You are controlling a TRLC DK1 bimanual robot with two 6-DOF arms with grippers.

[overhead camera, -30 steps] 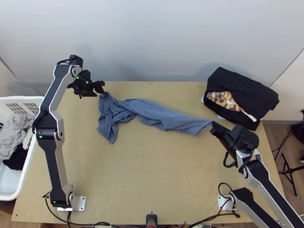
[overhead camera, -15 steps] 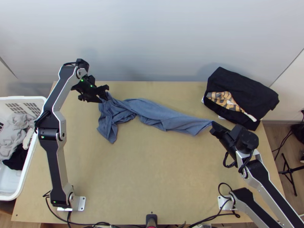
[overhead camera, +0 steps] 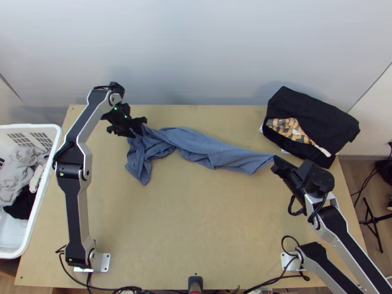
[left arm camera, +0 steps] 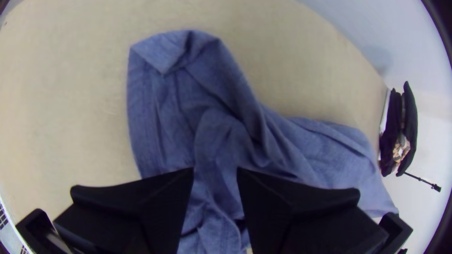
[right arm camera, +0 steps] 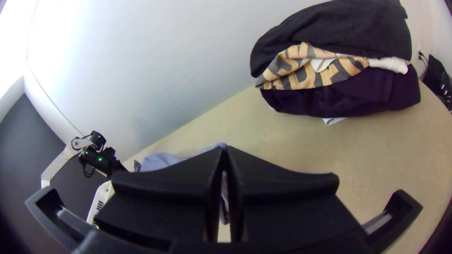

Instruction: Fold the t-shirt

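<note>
Reference: top view, clock centred on the table, 12 o'clock at its far edge. The blue t-shirt lies bunched in a long, twisted strip across the far half, running from 10 o'clock through 12 to 2 o'clock. The 10 o'clock end is a wider, rumpled mass with one flap extending towards the near edge; the opposite end tapers to the right gripper. The left gripper is positioned at about 11 o'clock, over the far corner of the rumpled mass. Its fingers are spread, and the left wrist view shows cloth through the gap; whether the tips contact the fabric cannot be told. The right gripper, at 2 o'clock, is pressed together with the tapered end of the t-shirt pinched at its tips. Beyond it, also at 2 o'clock and near the table's edge, is a stack of clothes: a black garment on top, a tan-and-dark patterned cloth protruding beneath. At 9 o'clock, beside the table, is a white basket containing grey cloth and black cloth.
</note>
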